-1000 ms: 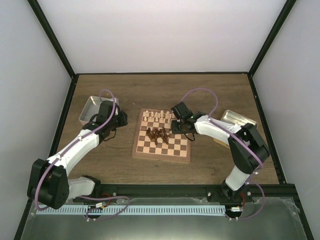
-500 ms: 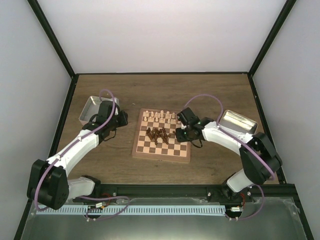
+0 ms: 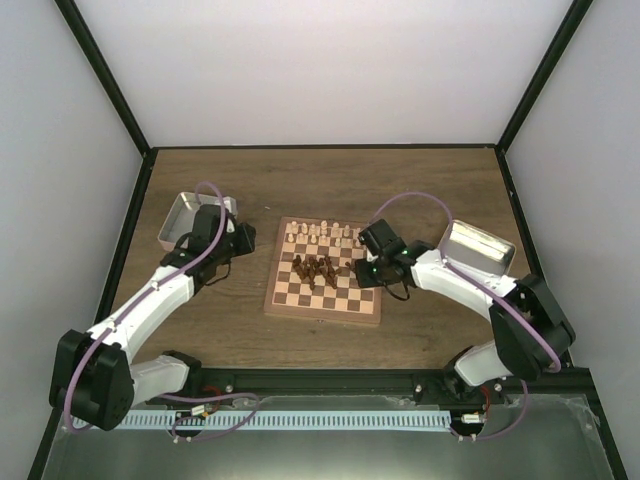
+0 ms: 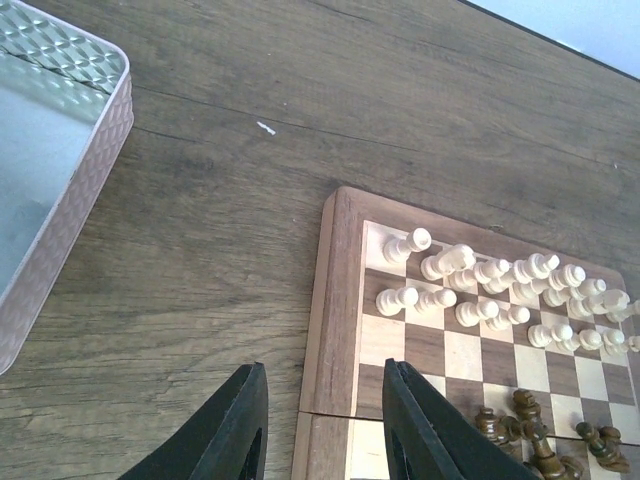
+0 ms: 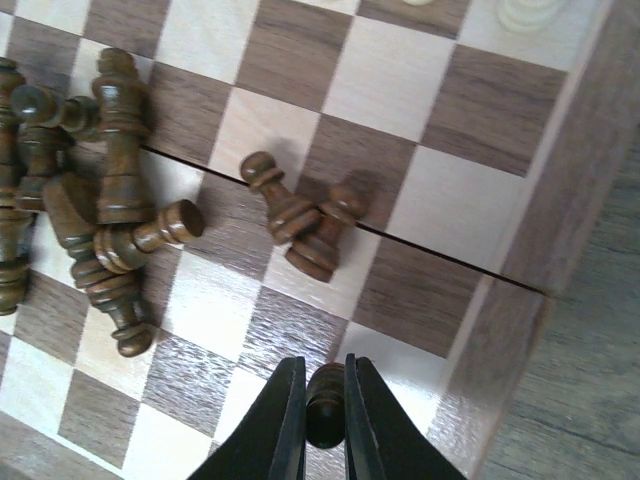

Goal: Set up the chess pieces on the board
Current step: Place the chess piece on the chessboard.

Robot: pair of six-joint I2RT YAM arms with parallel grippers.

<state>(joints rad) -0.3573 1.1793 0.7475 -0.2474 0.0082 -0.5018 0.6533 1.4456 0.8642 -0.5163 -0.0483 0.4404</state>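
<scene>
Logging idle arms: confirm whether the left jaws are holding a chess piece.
No: the left jaws stand open, with only the table and the border of the board showing between them.

Plain wood-grain desk (image 3: 320, 180) with two shallow metal trays: one tray (image 3: 174, 217) near the left edge with a dimpled floor, the other tray (image 3: 478, 243) over on the right.

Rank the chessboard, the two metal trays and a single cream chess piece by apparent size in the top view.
1. The board, largest.
2. The left tray and right tray, too alike to rank; the left one is partly hidden.
3. The cream piece, smallest.
</scene>
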